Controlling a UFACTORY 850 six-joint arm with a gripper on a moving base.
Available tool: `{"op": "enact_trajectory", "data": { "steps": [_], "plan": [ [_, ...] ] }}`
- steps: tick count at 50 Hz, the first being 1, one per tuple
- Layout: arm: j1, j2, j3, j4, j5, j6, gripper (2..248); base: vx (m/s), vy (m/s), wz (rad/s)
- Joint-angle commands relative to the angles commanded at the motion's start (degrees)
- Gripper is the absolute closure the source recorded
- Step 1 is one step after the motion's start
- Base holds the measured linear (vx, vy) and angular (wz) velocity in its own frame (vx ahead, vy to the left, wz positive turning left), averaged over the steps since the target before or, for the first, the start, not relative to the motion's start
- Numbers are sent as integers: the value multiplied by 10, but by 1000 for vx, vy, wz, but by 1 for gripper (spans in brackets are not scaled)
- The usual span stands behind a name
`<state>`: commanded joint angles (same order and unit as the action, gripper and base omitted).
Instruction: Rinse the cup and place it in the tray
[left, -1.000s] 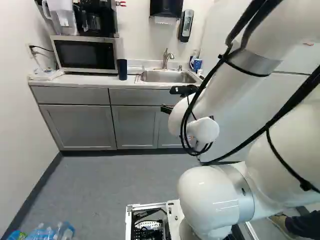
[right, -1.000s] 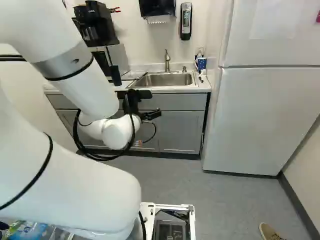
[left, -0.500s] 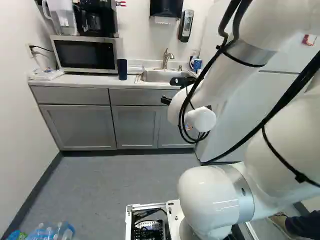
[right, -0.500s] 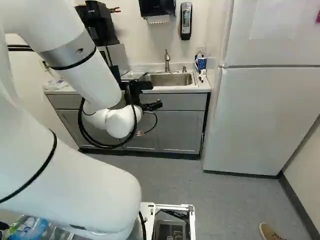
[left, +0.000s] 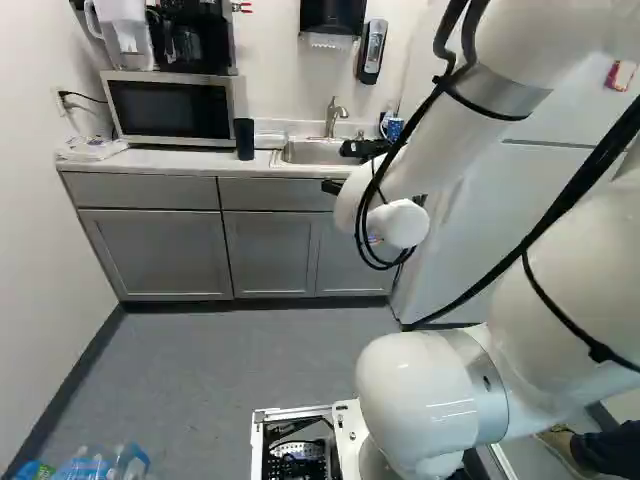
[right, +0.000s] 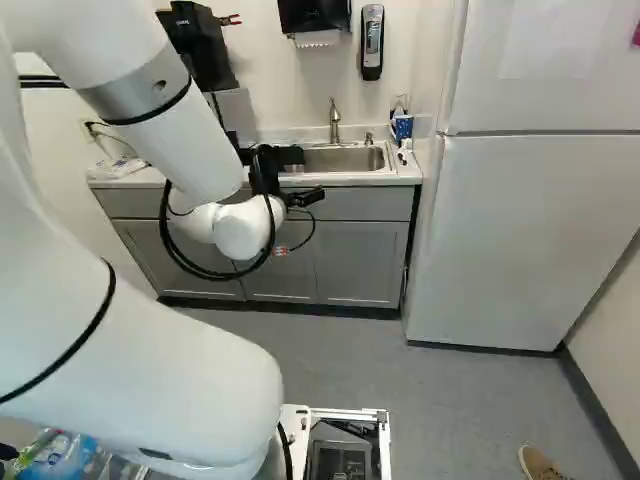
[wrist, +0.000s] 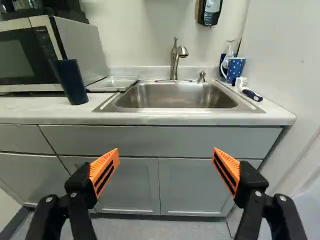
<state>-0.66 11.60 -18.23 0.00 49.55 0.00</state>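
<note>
In the right base view my gripper (right: 304, 197) shows partly in front of the cabinets, its fingertips hidden. In the wrist view the gripper (wrist: 165, 162) stands wide open, nothing between its orange pads, facing the cabinet front below the sink. A dark blue cup (wrist: 72, 82) stands upright on the counter, left of the sink (wrist: 175, 96) and beside the microwave; the left base view shows this cup (left: 245, 139) too. Between cup and sink lies a clear, shallow tray (wrist: 114, 84). A blue dotted mug (wrist: 235, 69) stands at the sink's far right corner.
A faucet (wrist: 175, 59) rises behind the sink. The microwave (wrist: 55, 50) stands beyond the cup. A brush (wrist: 251, 94) lies near the mug. The refrigerator (right: 520, 240) stands right of the counter. Bottles (left: 100, 463) are low at the left base view's near corner.
The wrist and gripper have risen, toward the level of the countertop, and the upper arm has shifted a little. The base and the things on the counter have stayed put.
</note>
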Motion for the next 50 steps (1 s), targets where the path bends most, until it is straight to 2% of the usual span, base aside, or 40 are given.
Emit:
{"op": "enact_trajectory", "data": {
  "steps": [50],
  "plan": [
    [1, -11, -77, 0, -88, 0, 3, 0, 0, 0]
  ]
}}
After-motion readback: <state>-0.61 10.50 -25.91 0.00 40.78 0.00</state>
